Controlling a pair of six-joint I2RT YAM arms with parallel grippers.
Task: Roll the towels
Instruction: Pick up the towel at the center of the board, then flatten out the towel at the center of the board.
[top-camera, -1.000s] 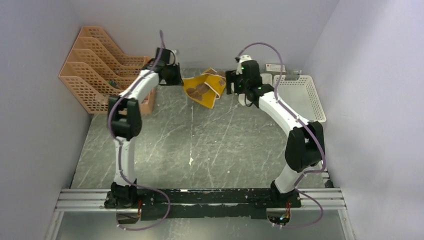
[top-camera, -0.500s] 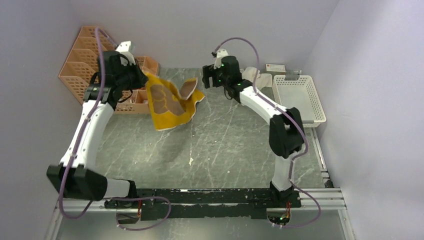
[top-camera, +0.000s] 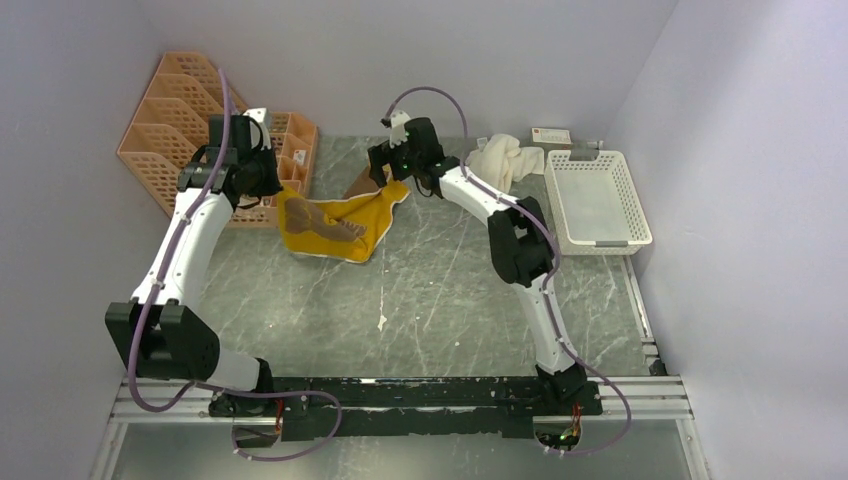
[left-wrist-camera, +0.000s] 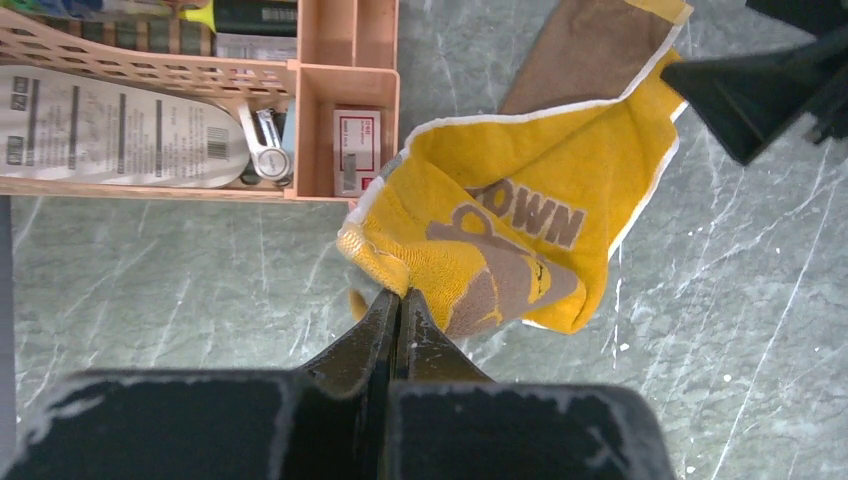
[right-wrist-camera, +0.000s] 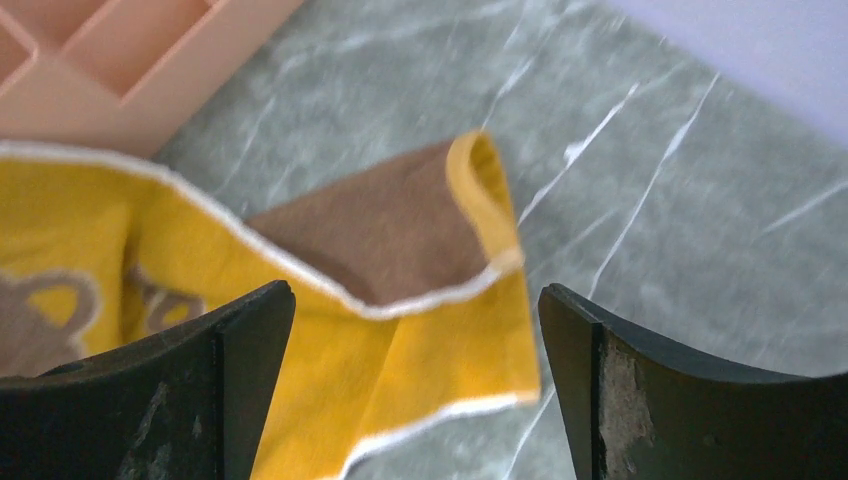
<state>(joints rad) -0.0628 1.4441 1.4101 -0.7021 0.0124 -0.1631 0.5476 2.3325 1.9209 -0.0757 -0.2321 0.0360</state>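
1. Now mustard-brown towel (top-camera: 335, 225) lies far-left on the desk (top-camera: 450, 290), edge pinched by left end effector (left-wrist-camera: 400, 297) beside orange rack (top-camera: 293, 148).
2. Right end effector (right-wrist-camera: 415, 290) spread above its upturned brown corner.
3. Cream towel (top-camera: 500, 160) bunched near white basket (top-camera: 598, 200).

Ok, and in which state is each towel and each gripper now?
brown-and-yellow towel: unrolled, yellow side up, one corner folded over showing brown.
cream towel: crumpled heap, not rolled.
left gripper: shut on the brown-and-yellow towel's edge.
right gripper: open, above the folded corner.
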